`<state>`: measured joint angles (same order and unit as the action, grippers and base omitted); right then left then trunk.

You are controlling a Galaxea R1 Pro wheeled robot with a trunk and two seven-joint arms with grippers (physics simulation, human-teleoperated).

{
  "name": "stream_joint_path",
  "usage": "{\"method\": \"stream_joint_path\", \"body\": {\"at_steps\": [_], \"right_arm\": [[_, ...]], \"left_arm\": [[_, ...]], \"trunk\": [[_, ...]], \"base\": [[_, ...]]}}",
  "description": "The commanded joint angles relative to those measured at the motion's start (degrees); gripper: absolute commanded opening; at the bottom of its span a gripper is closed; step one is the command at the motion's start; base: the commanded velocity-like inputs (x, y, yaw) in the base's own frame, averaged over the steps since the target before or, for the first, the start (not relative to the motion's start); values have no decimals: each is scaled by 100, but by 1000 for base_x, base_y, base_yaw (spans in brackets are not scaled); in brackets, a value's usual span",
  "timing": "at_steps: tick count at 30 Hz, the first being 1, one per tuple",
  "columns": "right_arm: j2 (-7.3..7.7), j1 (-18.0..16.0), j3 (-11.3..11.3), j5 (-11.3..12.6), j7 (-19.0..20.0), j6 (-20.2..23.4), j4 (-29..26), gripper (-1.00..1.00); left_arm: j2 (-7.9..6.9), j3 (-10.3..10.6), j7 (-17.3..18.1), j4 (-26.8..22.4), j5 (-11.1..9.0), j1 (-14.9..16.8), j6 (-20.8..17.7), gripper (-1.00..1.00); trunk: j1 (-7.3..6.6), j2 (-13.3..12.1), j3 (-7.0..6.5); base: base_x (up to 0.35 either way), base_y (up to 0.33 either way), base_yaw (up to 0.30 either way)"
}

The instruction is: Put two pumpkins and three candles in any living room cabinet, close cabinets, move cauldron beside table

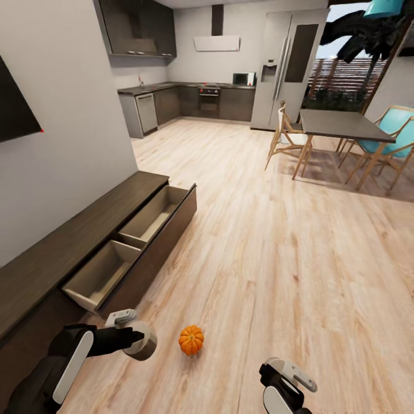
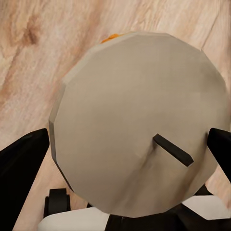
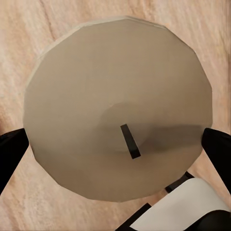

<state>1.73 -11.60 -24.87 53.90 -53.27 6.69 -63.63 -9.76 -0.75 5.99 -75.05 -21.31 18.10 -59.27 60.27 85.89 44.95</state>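
My left gripper (image 1: 137,339) is low over the floor, shut on a pale beige candle (image 1: 144,341). In the left wrist view the candle (image 2: 134,120) with its black wick sits between the dark fingers (image 2: 24,161). An orange pumpkin (image 1: 191,340) rests on the floor just right of it, and its edge (image 2: 113,37) peeks past the candle. My right gripper (image 3: 115,144) is shut on another candle (image 3: 118,96); its wrist (image 1: 284,382) shows at the bottom. The dark brown cabinet (image 1: 34,270) runs along the left wall with two drawers (image 1: 144,230) pulled open, their pale insides bare.
A dark dining table (image 1: 342,123) with wooden and teal chairs (image 1: 397,141) stands at the back right. The kitchen counter (image 1: 172,100) and fridge (image 1: 287,63) lie far behind. Light wooden floor (image 1: 276,247) spreads between the cabinet and the dining set.
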Motion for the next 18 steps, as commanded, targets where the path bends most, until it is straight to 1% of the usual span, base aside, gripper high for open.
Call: {"method": "stream_joint_path", "body": {"at_steps": [1,13,18], "right_arm": [[4,0,2,-2,1,-1,0,-100],[20,0,33,-11,-7,-1,8,-100],[31,0,35,-11,-8,-17,35,-100]], "left_arm": [[0,2,2,0,-21,0,4,-100],[0,5,-2,0,-16,0,12,-100],[0,5,-10,0,-8,0,17,-100]], "trunk": [[0,0,-7],[0,0,-91],[0,0,-128]], "base": [[0,0,-217],[5,-5,-215],[126,-167,-210]]}}
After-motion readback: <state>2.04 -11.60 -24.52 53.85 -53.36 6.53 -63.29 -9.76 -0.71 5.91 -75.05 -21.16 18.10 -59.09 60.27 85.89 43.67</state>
